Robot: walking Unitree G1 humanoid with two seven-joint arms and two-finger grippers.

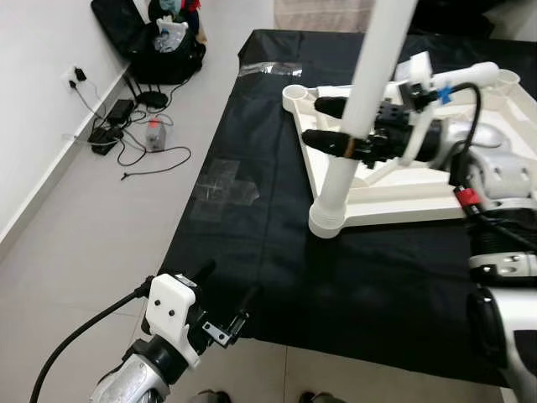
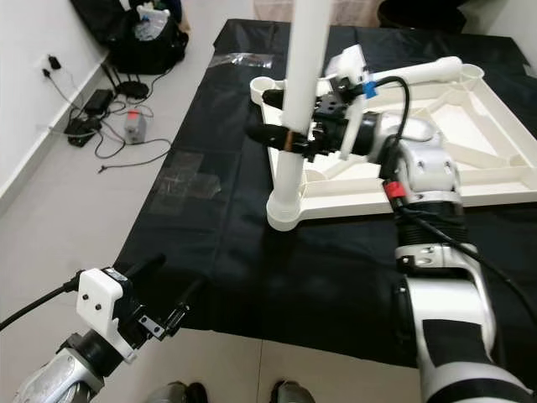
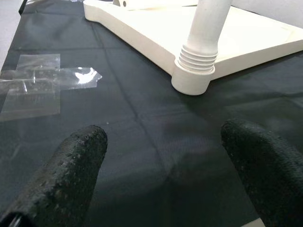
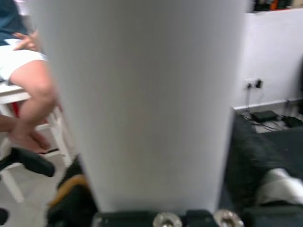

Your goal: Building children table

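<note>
I have the right hand clamped on the white table leg, its two black fingers on either side of the tube partway up, because the leg stands upright in the corner socket of the upturned tabletop and, I judge, needs turning down its threads, which still show above the socket. The tabletop lies underside up on the black sheet so the sockets face me. My left hand hovers near the sheet's edge, short of the socket, fingers apart and empty, ready to steady things.
</note>
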